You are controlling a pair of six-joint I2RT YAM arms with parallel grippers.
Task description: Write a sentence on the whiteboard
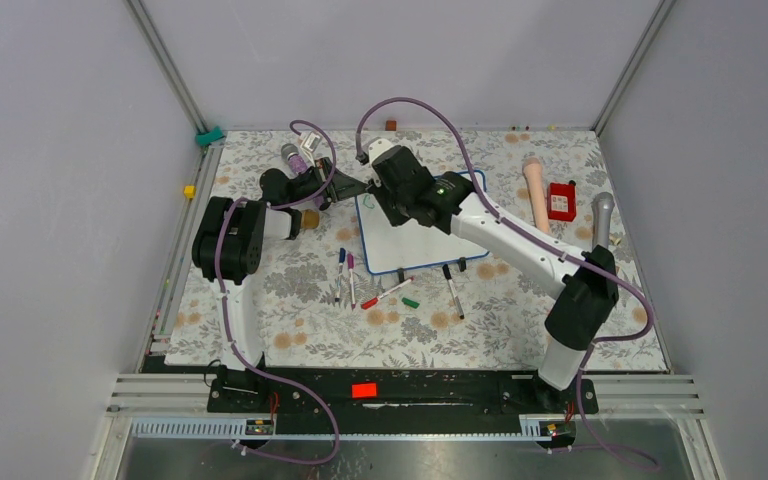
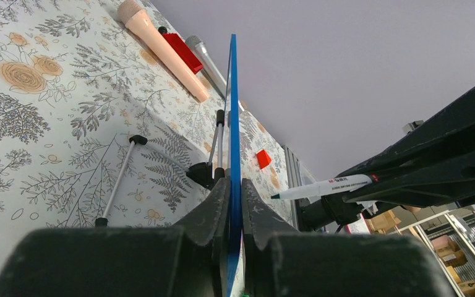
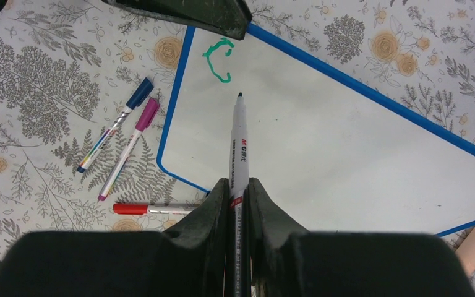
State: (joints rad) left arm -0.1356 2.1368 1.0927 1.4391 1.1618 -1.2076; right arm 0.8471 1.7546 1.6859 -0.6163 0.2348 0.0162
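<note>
Holding for the next stroke. The whiteboard (image 1: 415,250) stands tilted on a stand on the floral desk (image 1: 290,330) between the two arms. The left fingers (image 2: 213,207) are drawn narrow and pinch the blue frame at one corner. The right fingers (image 3: 213,210) are clamped on a white-barrelled marker (image 3: 239,142), cap off. Its tip points at the board just beside the start of the sentence (image 3: 218,60), so far one green c-shaped stroke near the pinched corner. In the left wrist view the tip looks apart from the surface; contact not confirmed.

Risks, as judged:
- A long stretch of barrel sticks out ahead of the fingers. Pressing down could tilt it or push it back through the grip, giving faint or broken lines.
- The board is held at one corner only. Sideways drag from the tip could pivot it about that pinch and skew the line.
- Writing starts right beside the left fingers, so the two arms could touch there.
- The wrist would travel above fresh ink and would smear it if it dips.
- Some loose markers (image 3: 130,148) lie just beside the frame, and a shifting board could roll them.
</note>
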